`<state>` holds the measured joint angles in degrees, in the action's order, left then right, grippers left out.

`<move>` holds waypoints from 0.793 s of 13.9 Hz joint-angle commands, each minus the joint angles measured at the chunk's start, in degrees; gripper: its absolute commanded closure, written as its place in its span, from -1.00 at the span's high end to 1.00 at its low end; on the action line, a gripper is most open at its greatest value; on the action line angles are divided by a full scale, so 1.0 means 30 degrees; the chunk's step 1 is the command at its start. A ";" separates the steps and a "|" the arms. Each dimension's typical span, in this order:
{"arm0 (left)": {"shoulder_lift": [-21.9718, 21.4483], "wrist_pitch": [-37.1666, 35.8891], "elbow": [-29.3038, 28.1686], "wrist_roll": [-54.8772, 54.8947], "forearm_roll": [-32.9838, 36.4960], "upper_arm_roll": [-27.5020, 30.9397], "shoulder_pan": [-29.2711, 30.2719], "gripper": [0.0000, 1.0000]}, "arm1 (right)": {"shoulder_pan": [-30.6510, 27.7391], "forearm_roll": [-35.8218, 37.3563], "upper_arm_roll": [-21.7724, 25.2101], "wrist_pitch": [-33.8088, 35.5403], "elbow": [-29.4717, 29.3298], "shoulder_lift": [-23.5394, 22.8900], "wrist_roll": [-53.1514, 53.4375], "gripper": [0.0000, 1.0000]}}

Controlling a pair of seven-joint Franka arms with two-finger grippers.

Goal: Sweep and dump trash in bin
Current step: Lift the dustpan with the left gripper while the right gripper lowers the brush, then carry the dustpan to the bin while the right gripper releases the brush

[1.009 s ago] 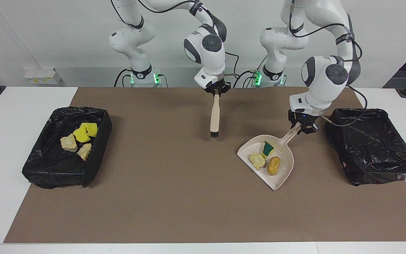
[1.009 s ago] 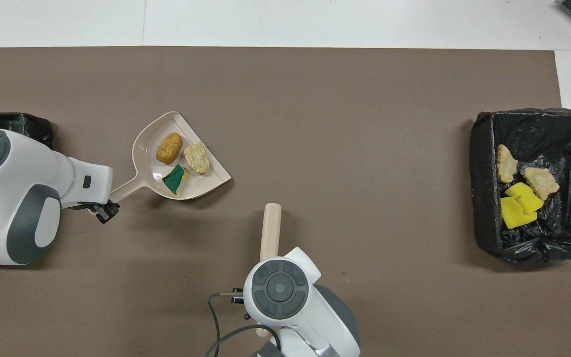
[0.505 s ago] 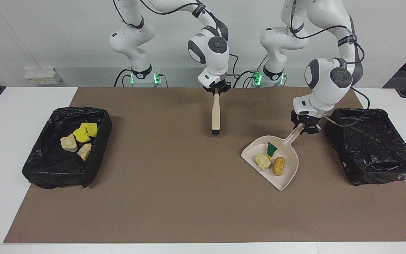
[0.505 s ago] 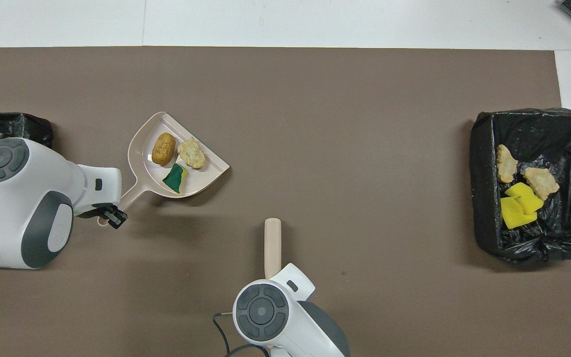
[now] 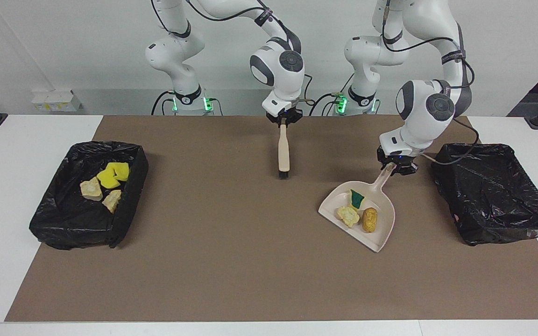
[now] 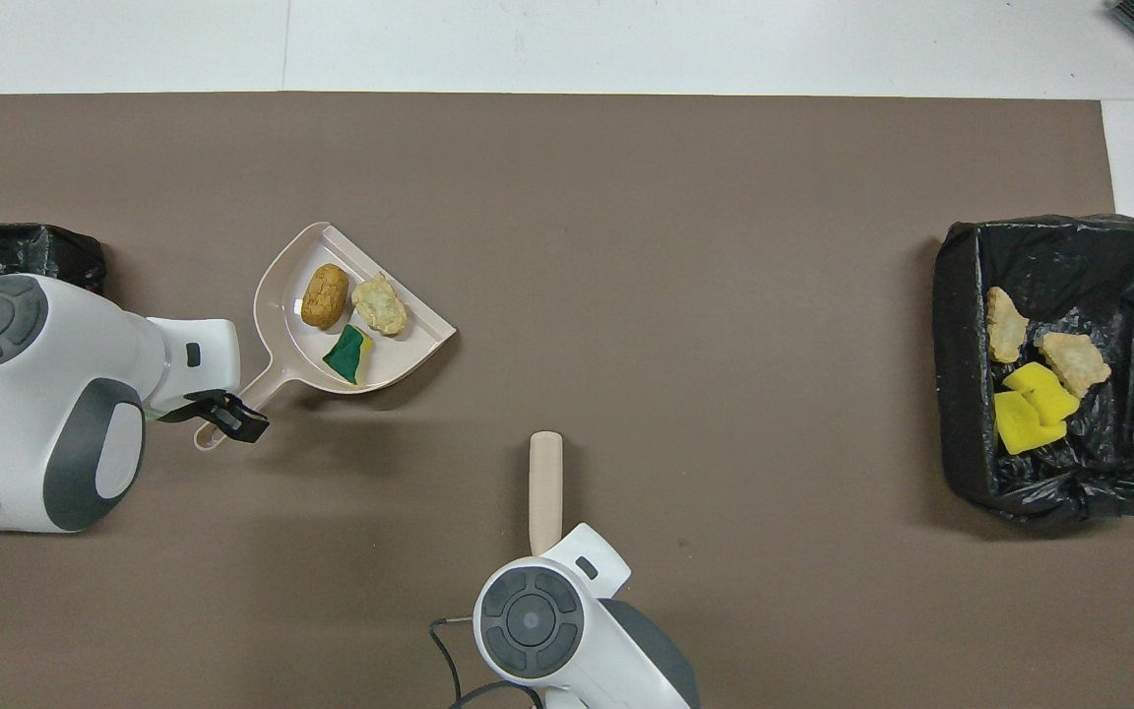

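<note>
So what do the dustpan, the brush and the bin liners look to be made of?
Dustpan: likely moulded plastic, smooth matte beige, with a thin raised rim. Brush: pale beige handle, plastic or light wood, cannot tell; dark bristles at its tip. Bin liners: thin black plastic film, crinkled and glossy.

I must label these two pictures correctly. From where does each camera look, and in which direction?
Facing view: high across the table, looking at the robots; both arms show in large part, right tool holding the brush.
Overhead view: high above the robots' end, looking steeply down; only wrists show, left tool at the dustpan handle.
Shared: dustpan, brush, both black bins.
</note>
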<state>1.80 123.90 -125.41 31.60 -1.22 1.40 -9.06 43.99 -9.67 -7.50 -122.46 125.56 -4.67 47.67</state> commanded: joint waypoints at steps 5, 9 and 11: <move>0.0982 0.1240 0.0086 -0.0220 -0.0180 0.0119 -0.0437 -0.03 | -0.1096 0.0439 -0.0048 -0.0051 -0.0747 -0.0054 -0.0566 0.16; 0.1304 0.1211 0.0788 0.1944 -0.0150 0.0119 -0.0291 -1.00 | -0.3436 0.0118 0.0010 0.1264 -0.2559 0.0210 -0.0450 0.67; 0.1333 0.1182 0.0789 0.1861 -0.0179 0.0177 -0.0233 -1.00 | -0.4989 0.0116 0.0098 0.1969 -0.3556 0.0502 -0.0449 1.00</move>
<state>5.11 127.11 -124.00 35.85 -1.27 1.34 -9.53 33.26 -9.52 -6.98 -119.40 117.92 -4.13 47.10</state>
